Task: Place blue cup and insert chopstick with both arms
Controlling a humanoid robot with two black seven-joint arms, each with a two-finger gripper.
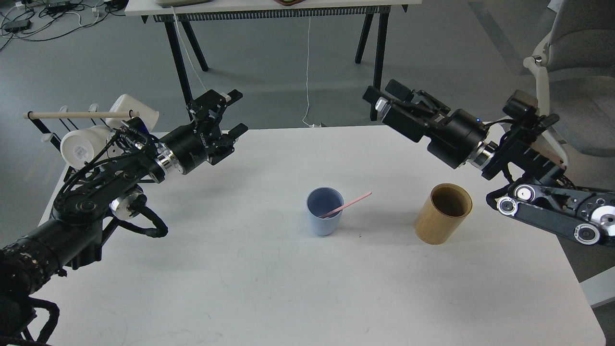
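Note:
The pale blue cup [325,211] stands upright at the middle of the white table [298,283]. The pink chopstick [348,203] rests in it, leaning over the rim to the right. My right gripper [379,96] is open and empty, raised above the table's far edge, up and right of the cup. My left gripper [234,111] is open and empty, held above the table's far left, well away from the cup.
A tan wooden cylinder [443,213] stands right of the cup. A rack with a pale wooden rod [79,115] and white mugs [82,144] sits at the table's far left corner. A grey chair [571,67] stands at the right.

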